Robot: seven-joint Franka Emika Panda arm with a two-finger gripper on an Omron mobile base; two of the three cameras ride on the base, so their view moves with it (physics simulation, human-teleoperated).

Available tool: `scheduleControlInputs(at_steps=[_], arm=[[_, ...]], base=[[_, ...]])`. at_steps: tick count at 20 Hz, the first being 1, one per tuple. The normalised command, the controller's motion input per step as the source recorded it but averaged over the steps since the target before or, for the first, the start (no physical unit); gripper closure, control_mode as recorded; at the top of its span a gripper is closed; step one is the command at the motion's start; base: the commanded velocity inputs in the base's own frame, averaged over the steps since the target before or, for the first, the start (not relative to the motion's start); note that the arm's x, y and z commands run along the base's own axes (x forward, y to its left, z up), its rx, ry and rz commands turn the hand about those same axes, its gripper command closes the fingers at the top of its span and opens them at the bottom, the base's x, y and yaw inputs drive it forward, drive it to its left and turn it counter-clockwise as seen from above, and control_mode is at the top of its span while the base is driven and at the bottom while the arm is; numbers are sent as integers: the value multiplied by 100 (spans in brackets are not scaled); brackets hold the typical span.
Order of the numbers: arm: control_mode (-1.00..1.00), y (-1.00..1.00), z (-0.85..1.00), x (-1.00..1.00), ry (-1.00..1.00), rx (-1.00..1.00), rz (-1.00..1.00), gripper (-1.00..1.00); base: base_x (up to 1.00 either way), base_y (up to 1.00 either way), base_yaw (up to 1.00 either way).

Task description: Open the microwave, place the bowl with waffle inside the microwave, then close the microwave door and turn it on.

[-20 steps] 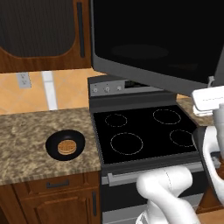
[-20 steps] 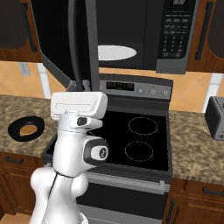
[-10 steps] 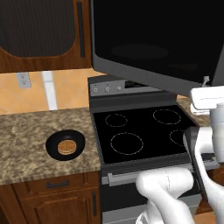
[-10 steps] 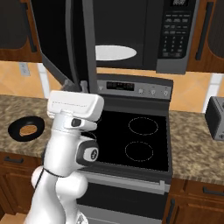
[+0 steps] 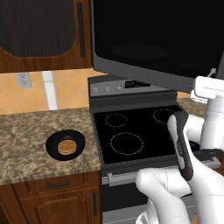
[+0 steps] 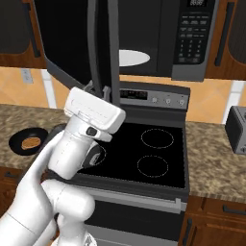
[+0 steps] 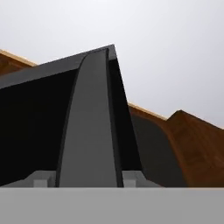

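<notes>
The microwave (image 6: 158, 33) hangs over the stove with its microwave door (image 5: 153, 39) swung wide open toward me; the white turntable (image 6: 130, 57) shows inside. My gripper (image 6: 96, 89) reaches up at the door's free edge. In the hand view the grey bar handle (image 7: 89, 122) runs straight between my fingertips (image 7: 41, 179), which stand close on either side; whether they press on it is unclear. The black bowl (image 5: 52, 146) with the waffle (image 5: 67, 147) sits on the counter left of the stove, also seen as the bowl (image 6: 17, 143) far left of my arm.
The black stove top (image 5: 131, 131) lies below the open door, knobs on its back panel (image 6: 163, 100). Granite counter (image 5: 22, 131) runs on both sides. A grey toaster (image 6: 238, 129) stands at the right. Wooden cabinets (image 5: 39, 35) flank the microwave.
My hand has shifted slightly at the door's edge and the forearm has swung. The door has swung a little toward closed but is still open; bowl and waffle have not moved.
</notes>
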Motion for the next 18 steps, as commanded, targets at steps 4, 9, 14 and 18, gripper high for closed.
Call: scheduleControlInputs(at_steps=[4,9,14,18], arm=[[-100,-100,100,-43,-34,48,-10,-100],[-100,-100,89,-66,-44,50,-4,-100],[-100,-89,73,-100,-55,40,0,-100],[-100,-38,93,-100,-59,15,3,-100]], base=[[0,0,0],[0,0,0],[0,0,0],[0,0,0]])
